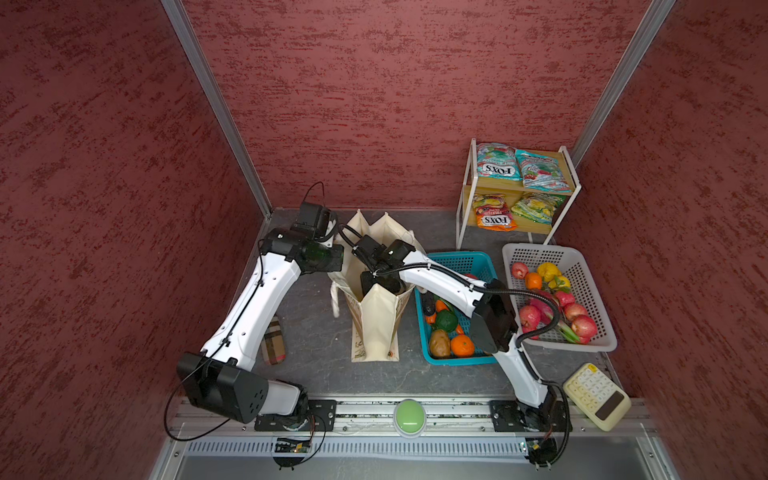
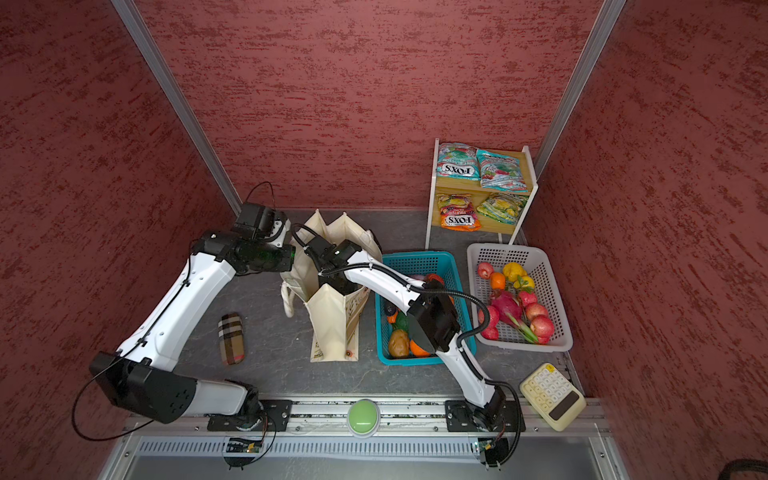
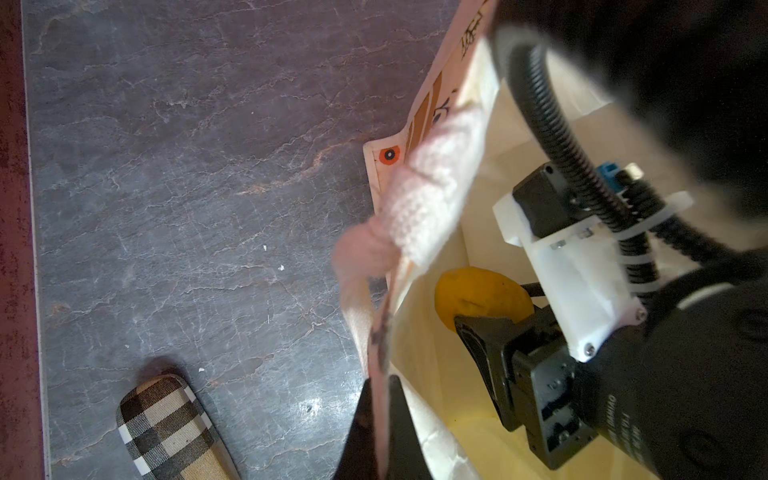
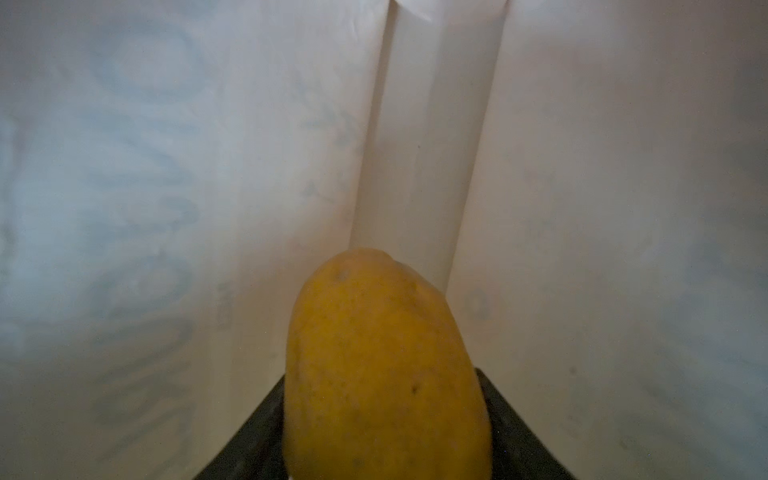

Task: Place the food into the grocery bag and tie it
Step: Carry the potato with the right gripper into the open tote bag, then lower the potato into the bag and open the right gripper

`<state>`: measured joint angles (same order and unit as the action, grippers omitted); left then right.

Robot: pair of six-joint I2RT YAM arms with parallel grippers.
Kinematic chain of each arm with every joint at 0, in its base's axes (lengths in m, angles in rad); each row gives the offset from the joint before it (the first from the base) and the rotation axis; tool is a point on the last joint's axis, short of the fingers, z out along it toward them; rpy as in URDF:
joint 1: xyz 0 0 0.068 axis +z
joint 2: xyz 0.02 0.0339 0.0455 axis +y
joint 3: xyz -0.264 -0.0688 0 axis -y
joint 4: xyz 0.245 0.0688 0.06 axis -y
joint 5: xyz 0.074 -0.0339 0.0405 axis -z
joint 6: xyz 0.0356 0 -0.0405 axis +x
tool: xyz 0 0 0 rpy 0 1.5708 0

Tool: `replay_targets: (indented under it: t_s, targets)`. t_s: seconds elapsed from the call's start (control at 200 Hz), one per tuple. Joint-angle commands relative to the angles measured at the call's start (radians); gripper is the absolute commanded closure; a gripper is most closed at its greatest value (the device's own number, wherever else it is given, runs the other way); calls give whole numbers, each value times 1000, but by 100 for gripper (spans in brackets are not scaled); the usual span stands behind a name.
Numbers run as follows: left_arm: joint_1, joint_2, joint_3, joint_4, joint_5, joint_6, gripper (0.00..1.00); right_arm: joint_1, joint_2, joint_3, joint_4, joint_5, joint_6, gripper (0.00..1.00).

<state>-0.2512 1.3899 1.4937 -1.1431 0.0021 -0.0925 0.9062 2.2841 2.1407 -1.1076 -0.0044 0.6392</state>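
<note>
The cream grocery bag (image 1: 376,320) (image 2: 332,324) stands open in the middle of the floor in both top views. My left gripper (image 3: 380,386) is shut on the bag's side rim, just past its white rope handle (image 3: 428,199). My right gripper (image 1: 380,284) reaches down into the bag's mouth. Its fingers (image 3: 486,345) sit on either side of a yellow potato-like piece of food (image 4: 386,332) (image 3: 482,299), deep between the bag's inner walls. More food, such as an orange (image 1: 462,345) and red apples (image 1: 582,324), lies in the baskets.
A teal basket (image 1: 465,264) stands right of the bag, and a white basket (image 1: 552,257) beyond it. A small shelf (image 1: 575,189) at the back right carries FOX'S packets (image 1: 496,166). A plaid case (image 1: 274,340) lies left of the bag. A calculator (image 1: 594,395) and green button (image 1: 409,415) are at the front.
</note>
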Motion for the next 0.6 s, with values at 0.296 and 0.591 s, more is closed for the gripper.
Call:
replay_targets:
  t_s: [0.296, 0.591]
  targets:
    - [15, -32, -17, 34, 27, 8, 100, 6, 3, -47, 75, 16, -1, 23]
    - [14, -34, -23, 34, 36, 8, 100, 6, -32, 26, 31, 58, -29, 1]
